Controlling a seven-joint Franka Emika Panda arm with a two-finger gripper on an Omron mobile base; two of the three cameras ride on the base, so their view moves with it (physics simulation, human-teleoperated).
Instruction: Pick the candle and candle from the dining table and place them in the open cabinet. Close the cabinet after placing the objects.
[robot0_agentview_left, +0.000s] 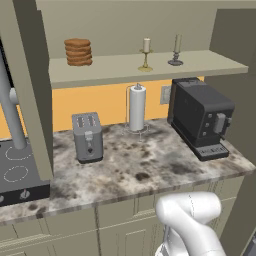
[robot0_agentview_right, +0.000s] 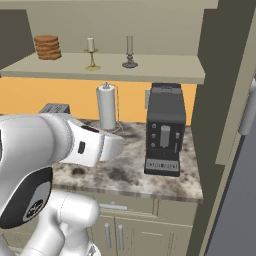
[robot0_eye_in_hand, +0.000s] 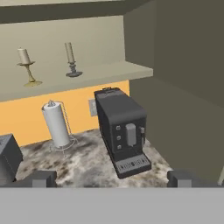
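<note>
Nearest to me, my gripper (robot0_eye_in_hand: 112, 179) shows as two dark fingertips (robot0_eye_in_hand: 40, 178) at the bottom of the hand view, spread to full width with nothing between them. Beyond lies a mottled grey-brown stone counter (robot0_agentview_left: 150, 170) over olive-grey cupboard fronts (robot0_agentview_right: 130, 230). On it, left to right in the left base view: a black cooktop (robot0_agentview_left: 17, 175) at the edge, a grey toaster (robot0_agentview_left: 87, 136), a white paper-towel roll (robot0_agentview_left: 137, 107) on a wire stand, and a dark coffee machine (robot0_agentview_left: 200, 117) at the right end. The wall behind is orange (robot0_agentview_left: 105, 102) and carries a grey socket plate (robot0_agentview_left: 165, 94). Above, the open cabinet (robot0_agentview_left: 150, 70) presents a beige-olive shelf; a dark side panel stands at the right in the hand view. On the shelf, a stack of brown discs (robot0_agentview_left: 78, 52) sits at the left. Both candles stand upright near the middle, side by side but apart: a short cream candle (robot0_agentview_left: 146, 54) on a brass-gold stemmed holder, and to its right a greyish candle (robot0_agentview_left: 176, 50) on a silver-grey holder
</note>
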